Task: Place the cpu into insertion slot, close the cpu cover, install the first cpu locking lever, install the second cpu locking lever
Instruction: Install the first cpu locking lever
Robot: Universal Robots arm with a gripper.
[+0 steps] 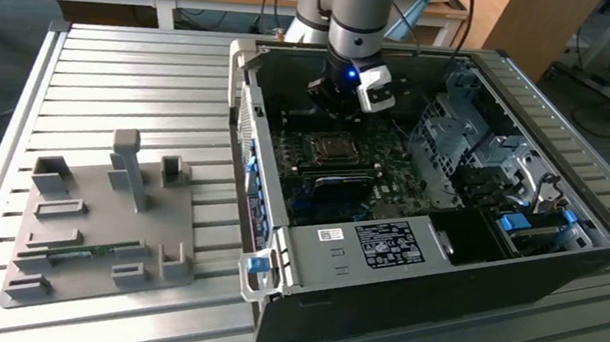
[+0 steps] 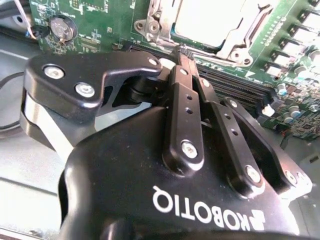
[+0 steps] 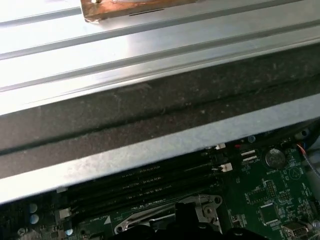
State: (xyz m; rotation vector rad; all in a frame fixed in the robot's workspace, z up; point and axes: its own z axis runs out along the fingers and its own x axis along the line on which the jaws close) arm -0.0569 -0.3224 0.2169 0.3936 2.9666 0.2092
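The cpu (image 2: 207, 17) lies flat in its socket on the green motherboard (image 2: 95, 20), its pale metal top showing through the window of the cpu cover (image 2: 235, 42), which lies down around it. In the exterior view the socket with the cpu (image 1: 331, 146) sits in the middle of the open computer case (image 1: 522, 270), and my gripper (image 1: 341, 98) hangs just behind it. In the second wrist view my gripper (image 2: 182, 51) is shut, with nothing between its fingertips, which sit close to the socket's edge beside the black memory slots (image 2: 240, 85). The locking levers are not clear to me.
The case lies open on a slatted metal table (image 1: 122, 75). A grey fixture plate (image 1: 95, 225) with upright holders stands at the exterior view's left. Drive cages (image 1: 478, 147) and a power supply (image 1: 377, 247) crowd the case. The case wall (image 3: 150, 115) runs close by.
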